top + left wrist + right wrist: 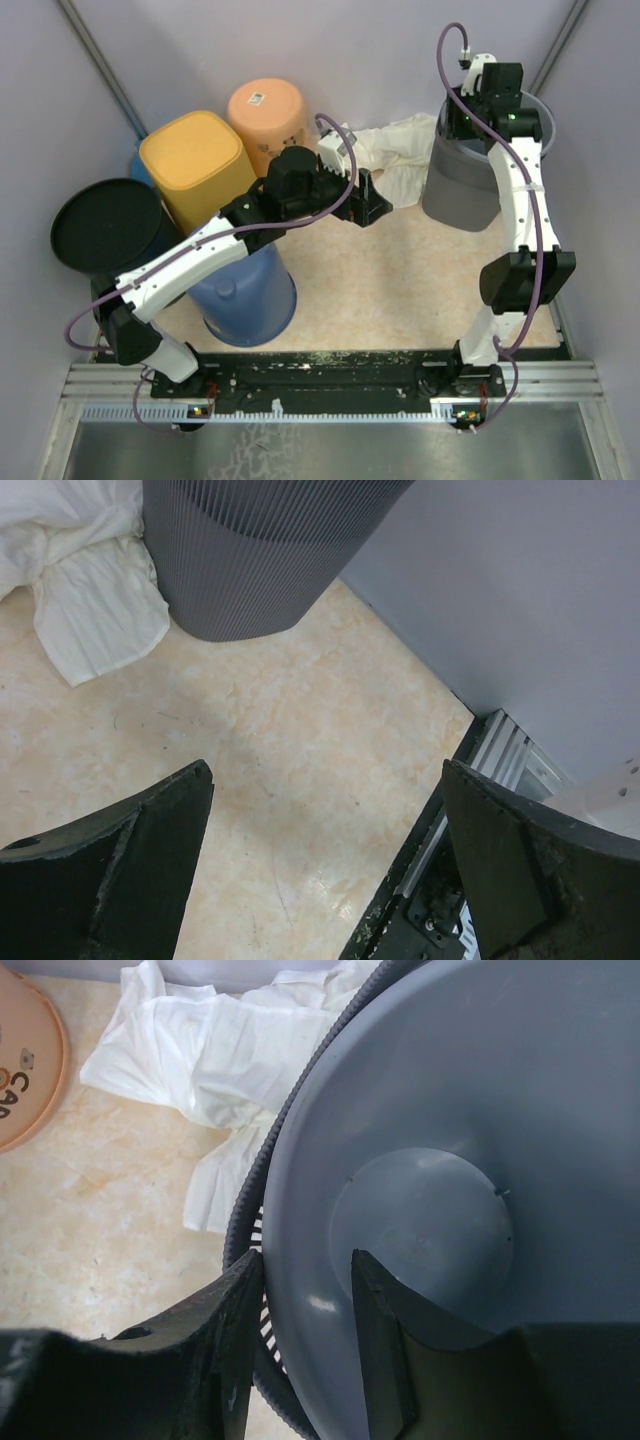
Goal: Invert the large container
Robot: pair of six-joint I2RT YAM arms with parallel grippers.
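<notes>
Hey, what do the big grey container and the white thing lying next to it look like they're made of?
Grey container: most likely moulded plastic with a matte finish. The outside wall is finely ribbed and the inside is smooth with a soft sheen. White thing: looks like thin cloth, matte, crumpled into soft folds and creases.

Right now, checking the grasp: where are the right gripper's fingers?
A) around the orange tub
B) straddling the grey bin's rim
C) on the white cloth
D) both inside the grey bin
B: the right gripper has one finger between the ribbed outer wall and the smooth inner wall of the grey bin and one inside it.
</notes>
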